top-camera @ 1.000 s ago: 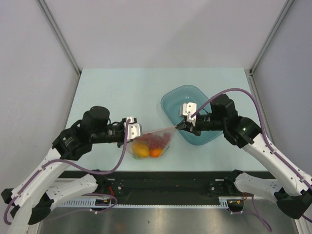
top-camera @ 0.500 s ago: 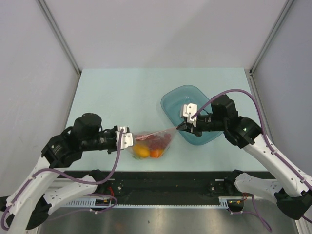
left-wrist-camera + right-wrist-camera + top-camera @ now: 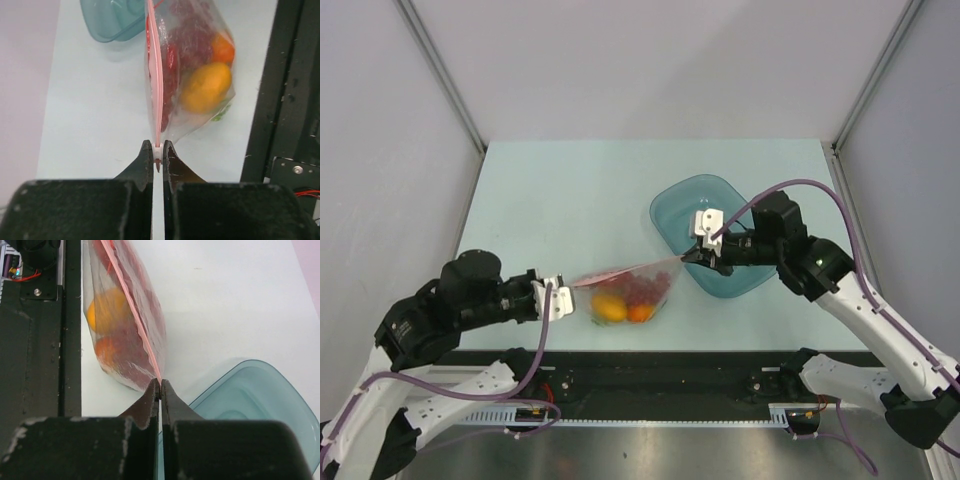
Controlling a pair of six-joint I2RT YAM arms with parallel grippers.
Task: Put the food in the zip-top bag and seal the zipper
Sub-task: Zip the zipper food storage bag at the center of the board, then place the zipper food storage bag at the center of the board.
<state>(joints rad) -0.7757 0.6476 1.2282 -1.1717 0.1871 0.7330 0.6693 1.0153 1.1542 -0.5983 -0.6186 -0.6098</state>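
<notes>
The zip-top bag (image 3: 625, 295) hangs stretched between both grippers, with food inside: a yellow-orange fruit (image 3: 206, 86), an orange fruit (image 3: 223, 47) and dark red pieces (image 3: 187, 35). The pink-red zipper (image 3: 156, 75) runs straight along the mouth. My left gripper (image 3: 158, 152) is shut on the white slider (image 3: 158, 151) at the bag's left end; it also shows in the top view (image 3: 563, 292). My right gripper (image 3: 160, 385) is shut on the bag's right corner by the zipper (image 3: 131, 310); it also shows in the top view (image 3: 692, 258).
A translucent blue bowl (image 3: 715, 245) stands behind and right of the bag, under my right gripper; it also shows in the right wrist view (image 3: 255, 410) and the left wrist view (image 3: 112, 20). The table's black front rail (image 3: 670, 375) lies close below the bag.
My left gripper has slid left along the zipper with the slider, and the bag's mouth is drawn out longer. The right gripper has held its place.
</notes>
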